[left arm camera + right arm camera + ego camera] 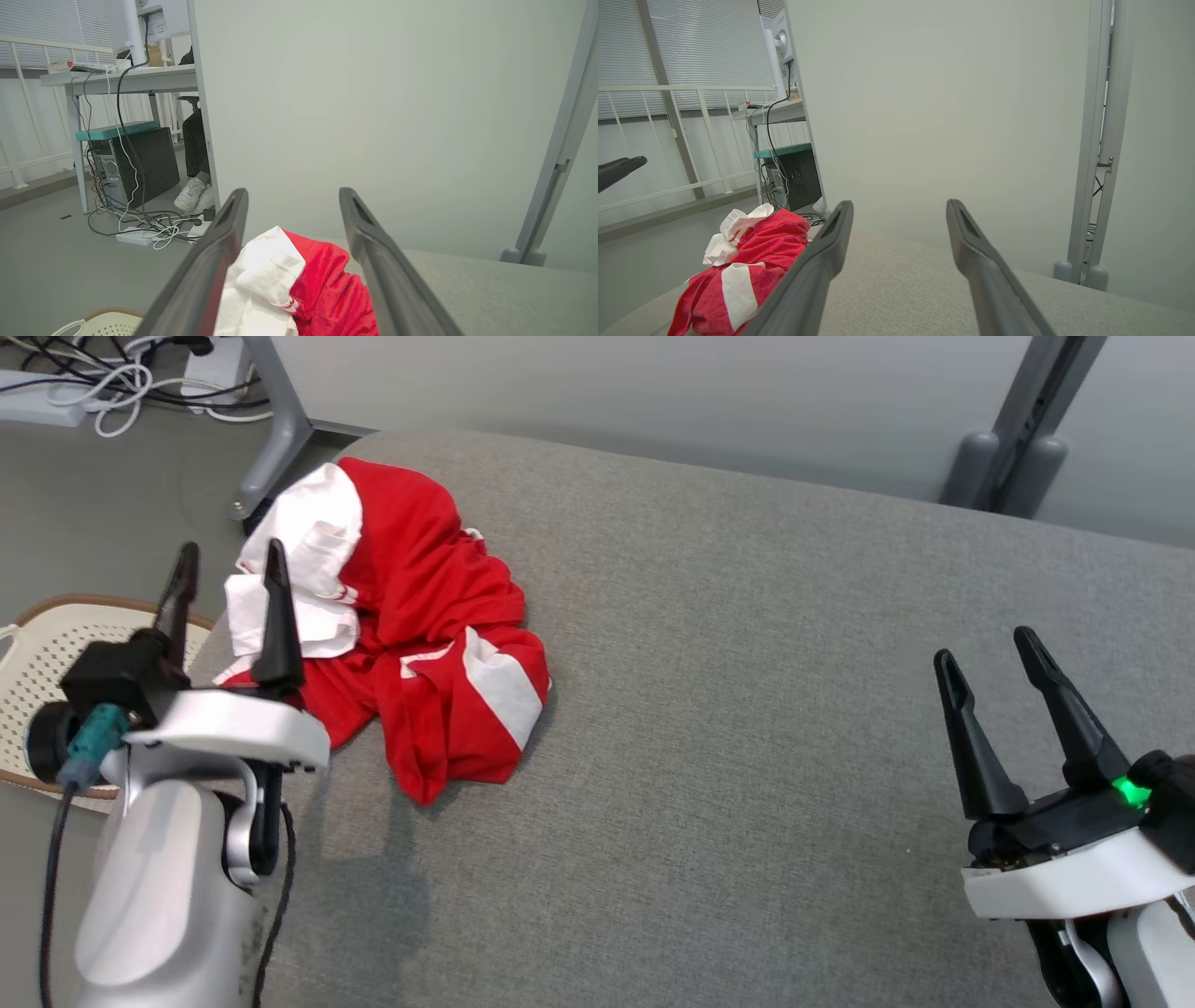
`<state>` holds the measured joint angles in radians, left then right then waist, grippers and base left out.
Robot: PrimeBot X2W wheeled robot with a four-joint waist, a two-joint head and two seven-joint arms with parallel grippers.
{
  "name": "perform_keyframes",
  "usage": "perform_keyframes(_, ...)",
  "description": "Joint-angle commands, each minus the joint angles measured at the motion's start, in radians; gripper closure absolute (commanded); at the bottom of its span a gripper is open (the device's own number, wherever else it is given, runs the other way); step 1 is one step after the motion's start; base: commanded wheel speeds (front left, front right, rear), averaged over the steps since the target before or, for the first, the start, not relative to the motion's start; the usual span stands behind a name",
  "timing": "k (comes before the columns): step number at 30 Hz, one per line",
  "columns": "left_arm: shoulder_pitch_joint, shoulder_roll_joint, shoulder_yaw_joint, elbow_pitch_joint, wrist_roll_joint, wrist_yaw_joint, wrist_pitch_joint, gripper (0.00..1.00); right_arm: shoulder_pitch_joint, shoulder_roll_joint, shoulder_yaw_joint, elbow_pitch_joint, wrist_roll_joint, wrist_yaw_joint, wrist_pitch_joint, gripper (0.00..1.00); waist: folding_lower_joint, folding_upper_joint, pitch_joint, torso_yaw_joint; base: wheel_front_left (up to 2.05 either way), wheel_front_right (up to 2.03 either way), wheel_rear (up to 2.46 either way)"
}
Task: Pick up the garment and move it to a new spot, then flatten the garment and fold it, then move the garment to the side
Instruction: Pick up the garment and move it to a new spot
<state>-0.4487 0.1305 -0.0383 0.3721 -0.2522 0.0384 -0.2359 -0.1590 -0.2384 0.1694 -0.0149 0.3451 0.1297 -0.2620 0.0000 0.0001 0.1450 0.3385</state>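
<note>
Fingers (278, 621) of the left gripper (231, 553) stand wide apart with nothing between them, and the right gripper (983, 647) is just as wide and empty. The garment (429, 616) – red with white panels – lies in a crumpled heap at the far left corner of the grey bench (747, 663), its white part reaching the left edge. A pale perforated basket (93, 604) sits on the floor just beside that edge.

The left gripper hovers at the left edge, close to the heap. In the left wrist view the white and red cloth (299, 284) shows between its fingers, though whether they touch it I cannot tell. The right gripper waits near the bench's near right corner, well apart from the garment.

By my reading the first step is in hand – the pick-up, with no grip made. The next move seems to call for the left fingers to sink into the heap, pinch a solid fold rather than a loose edge, and carry it toward the bare middle of the bench
</note>
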Motion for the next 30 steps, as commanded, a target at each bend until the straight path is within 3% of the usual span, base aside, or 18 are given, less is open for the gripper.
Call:
perform_keyframes(1, -0.016, 0.004, 0.004, 0.007, -0.009, -0.003, 0.004, 0.00, -0.012, -0.009, -0.004, -0.005, 0.009, 0.002, -0.004, 0.00, 0.0000, -0.0001, 0.034, -0.034, 0.00, 0.00, 0.00)
perform_keyframes(13, -0.288, 0.158, 0.138, 0.255, -0.128, -0.010, 0.207, 0.00, -0.091, -0.043, 0.007, -0.124, 0.041, 0.002, -0.003, 0.00, 0.0000, -0.0001, 0.157, -0.188, 0.00, 0.00, 0.00)
perform_keyframes(18, -0.358, 0.212, 0.175, 0.373, -0.165, 0.012, 0.318, 0.00, -0.117, -0.052, 0.008, -0.162, 0.051, 0.002, -0.003, 0.00, 0.0000, -0.0001, 0.200, -0.252, 0.00, 0.00, 0.00)
perform_keyframes(26, -0.402, 0.290, 0.165, 0.513, -0.176, 0.022, 0.534, 0.00, -0.129, -0.050, -0.006, -0.184, 0.059, 0.002, -0.003, 0.00, 0.0000, -0.0001, 0.243, -0.333, 0.00, 0.00, 0.00)
perform_keyframes(30, -0.409, 0.303, 0.152, 0.546, -0.170, 0.040, 0.604, 0.00, -0.131, -0.045, -0.012, -0.183, 0.060, 0.002, -0.003, 0.00, 0.0000, -0.0001, 0.249, -0.356, 0.00, 0.00, 0.00)
